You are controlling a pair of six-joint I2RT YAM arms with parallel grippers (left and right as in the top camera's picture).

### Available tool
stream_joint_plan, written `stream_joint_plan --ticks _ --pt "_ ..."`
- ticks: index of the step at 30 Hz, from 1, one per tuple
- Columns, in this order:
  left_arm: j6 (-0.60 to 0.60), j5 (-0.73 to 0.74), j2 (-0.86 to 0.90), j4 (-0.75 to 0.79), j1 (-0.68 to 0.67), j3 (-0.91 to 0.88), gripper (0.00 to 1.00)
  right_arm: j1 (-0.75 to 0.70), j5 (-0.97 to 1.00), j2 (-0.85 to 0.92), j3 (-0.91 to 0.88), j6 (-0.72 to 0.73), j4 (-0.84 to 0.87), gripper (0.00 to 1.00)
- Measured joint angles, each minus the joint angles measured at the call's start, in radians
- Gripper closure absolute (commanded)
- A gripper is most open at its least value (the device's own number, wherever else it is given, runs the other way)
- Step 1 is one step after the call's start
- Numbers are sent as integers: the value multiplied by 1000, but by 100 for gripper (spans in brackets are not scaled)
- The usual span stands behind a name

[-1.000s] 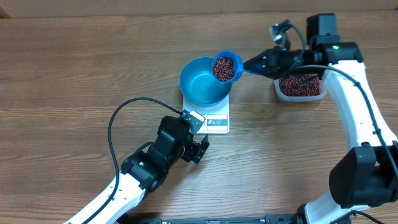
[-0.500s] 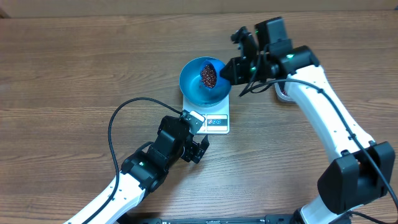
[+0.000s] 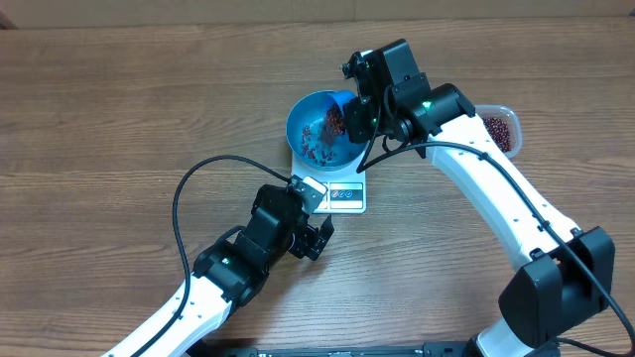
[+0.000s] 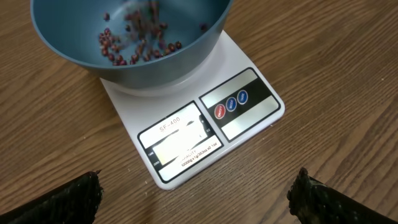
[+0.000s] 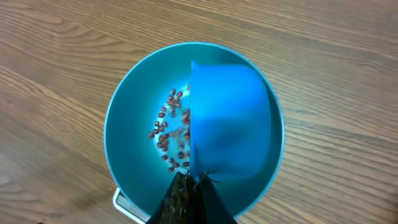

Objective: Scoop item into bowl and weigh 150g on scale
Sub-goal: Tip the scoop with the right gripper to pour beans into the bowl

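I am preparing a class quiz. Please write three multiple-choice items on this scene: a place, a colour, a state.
1. Where is the bowl? A on the scale; B beside it; C under it.
2. What colour is the scoop? A red; B white; C blue.
3. The left gripper is: A shut on the scoop; B open; C shut on the bowl.
Answers: 1 A, the bowl rests on the scale's top. 2 C, the right wrist view shows it blue. 3 B, its fingers stand wide apart, holding nothing.
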Motion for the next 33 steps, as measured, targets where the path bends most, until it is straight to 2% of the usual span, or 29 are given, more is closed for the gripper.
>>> stream_joint_plan --ticks 10,19,33 --pt "0 0 0 0 0 0 0 21 33 0 0 -68 -4 96" --pt "0 0 0 0 0 0 0 134 198 0 0 -114 -10 96" --pt "0 0 0 0 0 0 1 169 330 0 0 -143 -19 96"
